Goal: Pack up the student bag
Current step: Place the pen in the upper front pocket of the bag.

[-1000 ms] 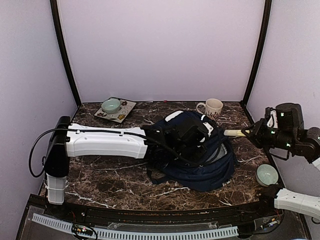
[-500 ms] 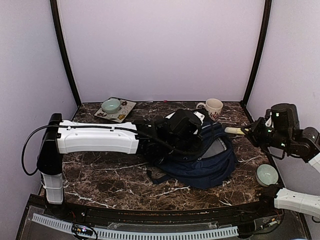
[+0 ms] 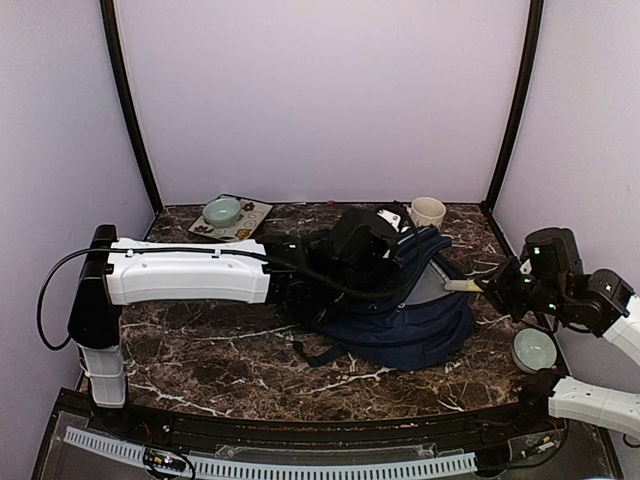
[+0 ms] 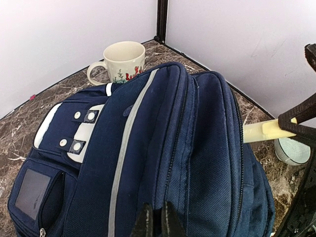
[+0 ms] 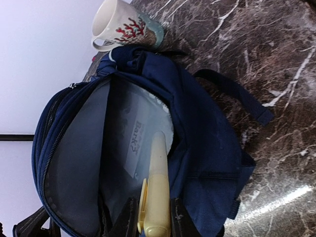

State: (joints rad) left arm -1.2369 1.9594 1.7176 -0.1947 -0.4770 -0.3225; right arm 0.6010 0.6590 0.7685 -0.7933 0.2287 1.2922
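The student bag point(image 3: 420, 325), navy with a pale stripe, lies mid-table with its main compartment gaping toward the right. My left gripper point(image 4: 154, 211) is shut on the fabric at the top of the student bag point(image 4: 163, 148) and holds it up. My right gripper point(image 5: 150, 205) is shut on a pale yellow pen point(image 5: 159, 173). The pen's tip points into the open mouth of the bag point(image 5: 212, 148), just over the rim. A white printed sheet point(image 5: 138, 143) lies inside. In the top view the right gripper point(image 3: 490, 285) sits just right of the bag, with the pen point(image 3: 460, 286) reaching the opening.
A cream mug point(image 3: 428, 211) with a red pattern stands right behind the bag. A pale teal bowl point(image 3: 533, 350) sits at the near right, below the right arm. A plate point(image 3: 245, 225) with another teal bowl point(image 3: 221, 211) is at the back left. Walls close in on three sides.
My left arm has pulled the bag's top up and back, opening it toward the right. My right gripper has come down and left, bringing the pen to the opening.
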